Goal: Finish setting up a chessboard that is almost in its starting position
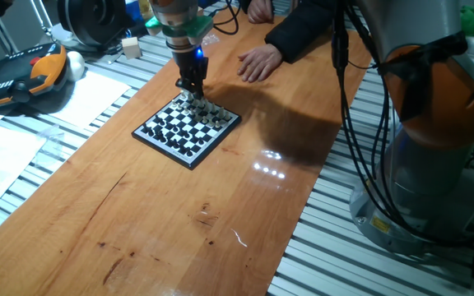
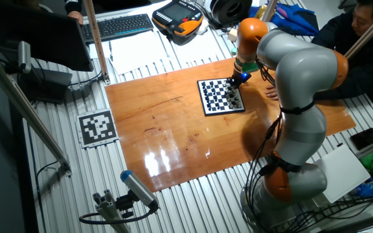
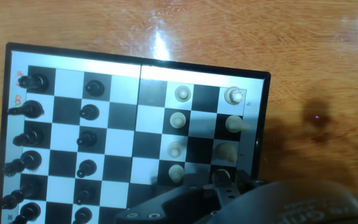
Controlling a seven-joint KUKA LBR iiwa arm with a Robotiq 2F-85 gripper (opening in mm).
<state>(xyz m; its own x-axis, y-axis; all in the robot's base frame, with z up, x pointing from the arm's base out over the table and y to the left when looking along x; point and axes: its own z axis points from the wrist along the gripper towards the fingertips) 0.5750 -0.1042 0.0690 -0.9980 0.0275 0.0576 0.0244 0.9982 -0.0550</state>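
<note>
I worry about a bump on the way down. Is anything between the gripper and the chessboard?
Nothing visible. The gripper hangs right over the white pieces at one edge of the chessboard. Only those pieces lie beneath it; the person's hand rests off to the side on the table.

Robot lab: slotted alu bench [image 2: 57, 162], teach pendant [image 2: 180, 16], cables.

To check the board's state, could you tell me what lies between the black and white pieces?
In the hand view, only empty checkered squares of the chessboard separate the black pieces from the white pieces.
</note>
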